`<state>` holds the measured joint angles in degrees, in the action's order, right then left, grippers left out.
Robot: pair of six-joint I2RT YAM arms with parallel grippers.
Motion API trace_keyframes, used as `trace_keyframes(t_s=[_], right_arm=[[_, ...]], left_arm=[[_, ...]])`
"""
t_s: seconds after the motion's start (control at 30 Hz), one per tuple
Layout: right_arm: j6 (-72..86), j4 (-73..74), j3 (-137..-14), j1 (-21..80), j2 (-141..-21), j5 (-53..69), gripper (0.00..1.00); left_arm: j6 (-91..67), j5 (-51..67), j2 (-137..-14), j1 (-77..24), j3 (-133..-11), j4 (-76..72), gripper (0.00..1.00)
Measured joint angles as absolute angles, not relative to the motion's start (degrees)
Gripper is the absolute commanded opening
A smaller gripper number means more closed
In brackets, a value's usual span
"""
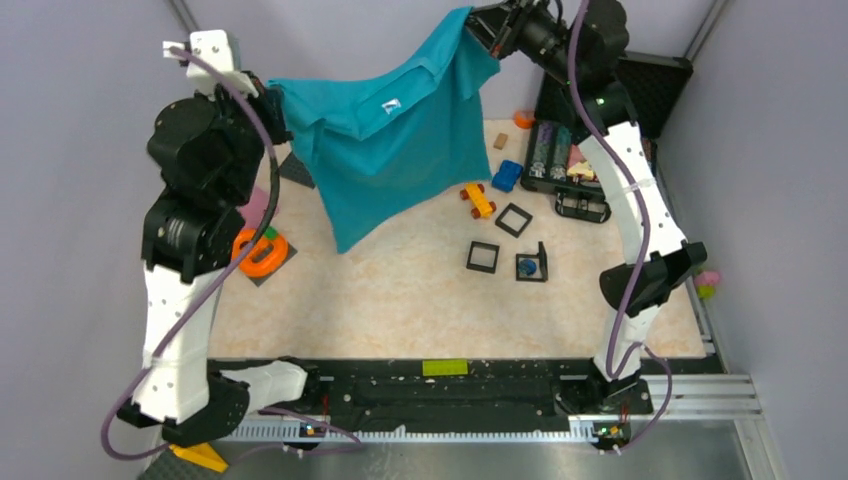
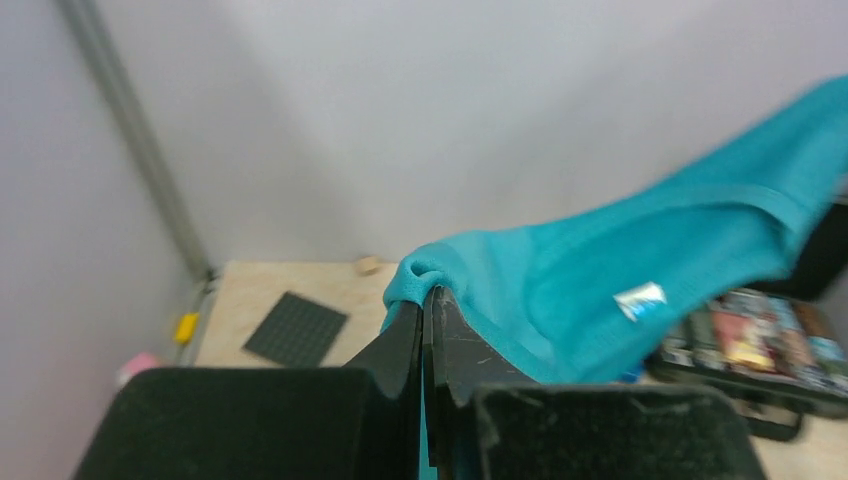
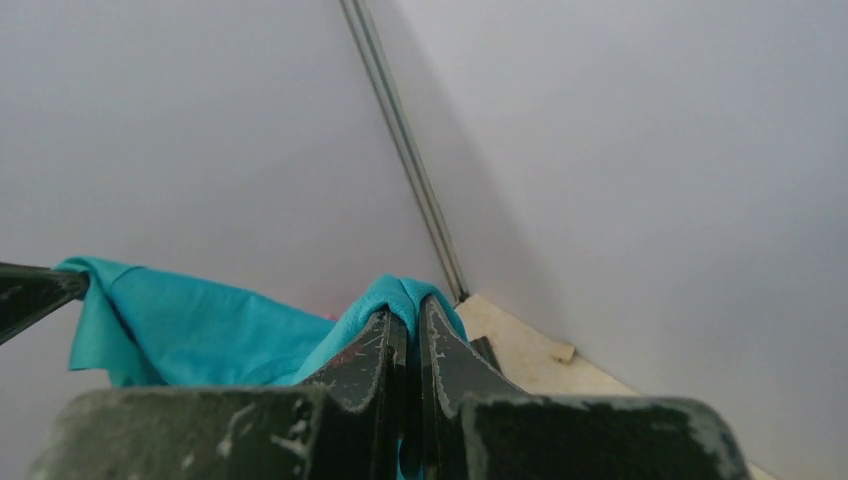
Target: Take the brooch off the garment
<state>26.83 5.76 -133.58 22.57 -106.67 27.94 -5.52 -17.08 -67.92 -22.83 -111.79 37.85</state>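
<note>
The teal garment hangs in the air, stretched between my two grippers above the back of the table. My left gripper is shut on its left corner, as the left wrist view shows. My right gripper is shut on its right corner, held higher, as the right wrist view shows. A small white-blue patch sits on the cloth near its top edge and also shows in the left wrist view. The brooch, a tiny blue roundish piece, lies on the table inside a black square frame.
Two more black frames, a yellow-orange toy car and a blue toy car lie right of the cloth. A black case stands at the back right. An orange ring and a dark grey plate are at the left.
</note>
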Motion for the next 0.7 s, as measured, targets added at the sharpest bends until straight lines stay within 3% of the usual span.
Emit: trace_keyframes(t_s=[0.17, 0.33, 0.53, 0.7], right_arm=[[23.49, 10.48, -131.90, 24.77, -107.37, 26.26, 0.00], [19.84, 14.37, -131.04, 26.96, -107.24, 25.45, 0.00], [17.56, 13.23, -116.99, 34.54, -102.61, 24.82, 0.00], [18.11, 11.55, -109.86, 39.09, -104.57, 25.28, 0.00]], left_arm=[[-4.73, -18.76, -73.91, -14.83, -110.59, 38.20, 0.00], [-4.71, -18.55, -74.61, -13.41, -106.91, 38.96, 0.00], [-6.66, -15.94, -67.07, -13.41, -97.21, 36.75, 0.00], [-9.17, -15.46, -70.22, -9.19, -92.92, 36.69, 0.00]])
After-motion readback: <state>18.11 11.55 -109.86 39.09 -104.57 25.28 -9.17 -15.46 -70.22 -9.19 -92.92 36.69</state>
